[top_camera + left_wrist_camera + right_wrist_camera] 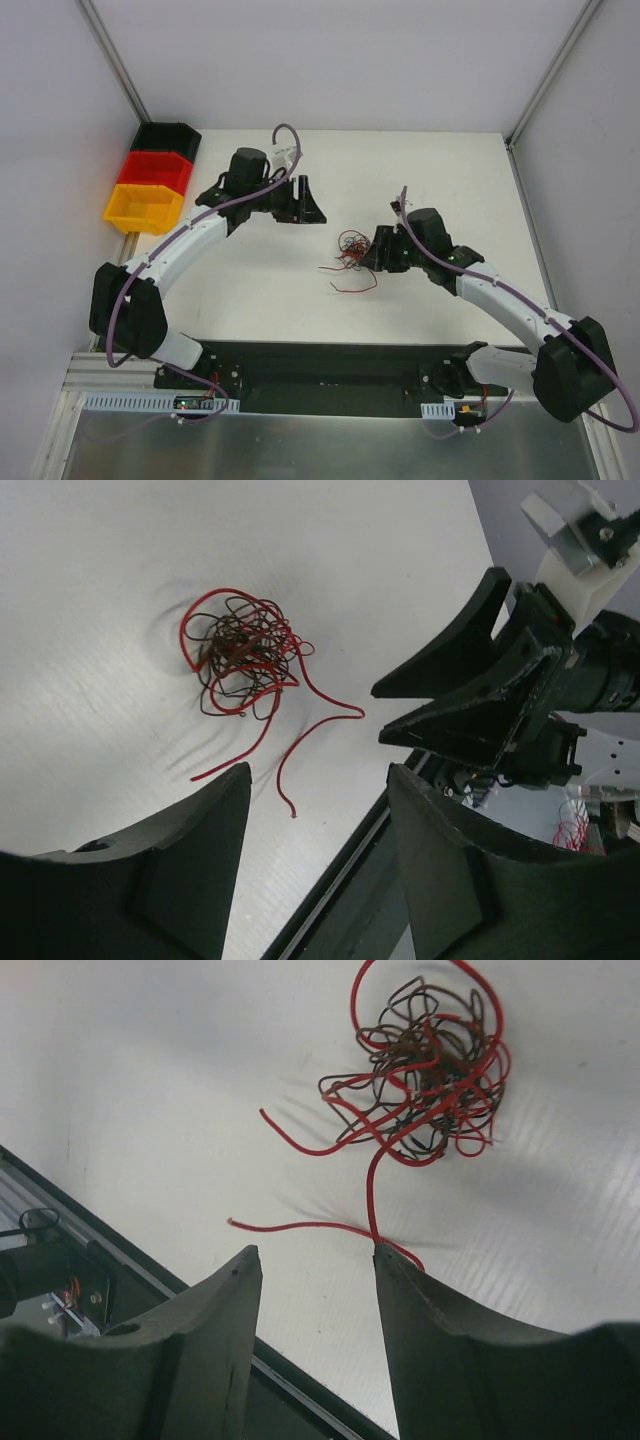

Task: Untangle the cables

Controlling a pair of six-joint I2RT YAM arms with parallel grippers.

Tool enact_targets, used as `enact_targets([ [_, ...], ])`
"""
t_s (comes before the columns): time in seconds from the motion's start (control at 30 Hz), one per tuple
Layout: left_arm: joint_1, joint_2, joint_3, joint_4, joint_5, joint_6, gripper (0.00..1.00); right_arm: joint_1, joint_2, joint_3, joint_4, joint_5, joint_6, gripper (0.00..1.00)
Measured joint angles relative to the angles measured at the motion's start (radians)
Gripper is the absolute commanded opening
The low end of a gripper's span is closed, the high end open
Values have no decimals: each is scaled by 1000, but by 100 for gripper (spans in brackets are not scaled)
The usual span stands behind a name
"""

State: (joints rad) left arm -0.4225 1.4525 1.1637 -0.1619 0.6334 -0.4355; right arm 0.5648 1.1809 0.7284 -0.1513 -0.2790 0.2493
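- Right wrist view: the cables (pixel 430 1080) are seen as one small knot of red, brown and black wire. It lies on the white table (pixel 150 1080), ahead of the right gripper (pixel 315 1252) and off toward the finger on the right of the view.
- One red strand is trailed back from the knot to the tip of that finger. Whether it touches the tip cannot be told.
- The right gripper's jaws are spread, and nothing is seen between them.
- Left wrist view: the knot (pixel 240 655) is found ahead of the left gripper (pixel 318 775), toward the finger on the left of the view and well clear of both tips. Two loose red ends are pointed back toward the gap.
- The left gripper's jaws are likewise spread, with nothing pinched.
- Top external view: the cables (pixel 350 255) are placed between the two grippers. The right gripper (pixel 378 250) is just beside them, and the left gripper (pixel 300 200) stands farther off, beyond and to the left.
- Bare table surface is seen all round the knot.
- A dark rail (pixel 330 360) runs along the near edge, behind both grippers.
- Three stacked bins (pixel 150 175) are kept at the far left edge, well apart from the cables.
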Motion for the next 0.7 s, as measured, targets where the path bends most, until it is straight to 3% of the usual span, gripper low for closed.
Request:
enact_targets([
  [0.1,-44,35,23,-13,26,0,52,-33,-18,1,-18,18,6,51],
  [0.2,-98,68,33,-14,46,0,59,-71,-20,1,-56,49,43,51],
  [0.37,-229,138,43,-20,33,0,59,-173,-26,-2,-85,58,111,50],
  [0.43,-286,171,49,-27,3,-6,55,-209,-31,-9,-92,54,127,50],
  [0.7,-393,319,118,-40,-174,-184,59,-272,-135,-95,-109,55,140,50],
])
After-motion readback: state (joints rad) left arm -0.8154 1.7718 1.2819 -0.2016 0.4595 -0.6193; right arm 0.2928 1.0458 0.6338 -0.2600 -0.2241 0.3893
